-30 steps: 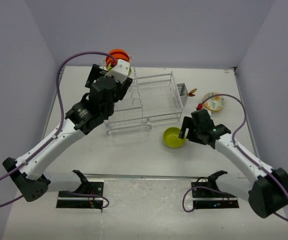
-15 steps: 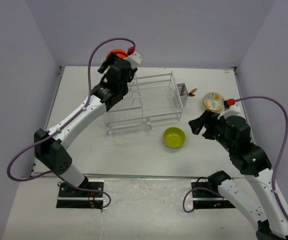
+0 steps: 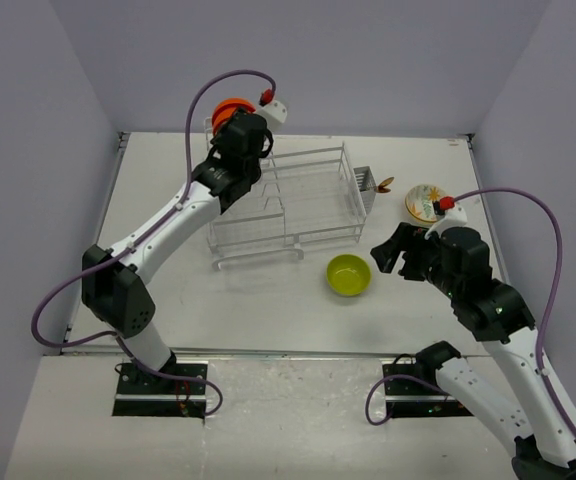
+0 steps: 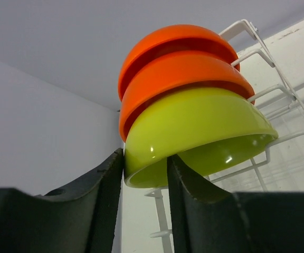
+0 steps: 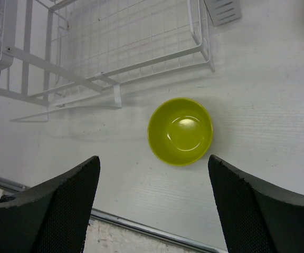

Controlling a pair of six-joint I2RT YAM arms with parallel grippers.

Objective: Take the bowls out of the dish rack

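Lime-green bowl (image 4: 194, 132) about to be gripped by its rim at the tall end of the dish rack (image 3: 308, 200).
Left gripper (image 4: 145, 161) has its jaws closing across that rim, one finger on each side; two orange-red bowls (image 4: 178, 63) nest just behind it in the slots. Right gripper (image 5: 153, 161) hangs with jaws spread wide and empty above a second green bowl (image 5: 180, 132), upright on the table (image 3: 268, 300) just in front of the rack. A flowered bowl (image 3: 427, 203) rests on the table to the rack's right.

light: bright, even, overhead | shadows: soft beneath dish rack (image 5: 51, 64) | glare: small spots on lime-green bowl (image 4: 194, 126) | focus: sharp
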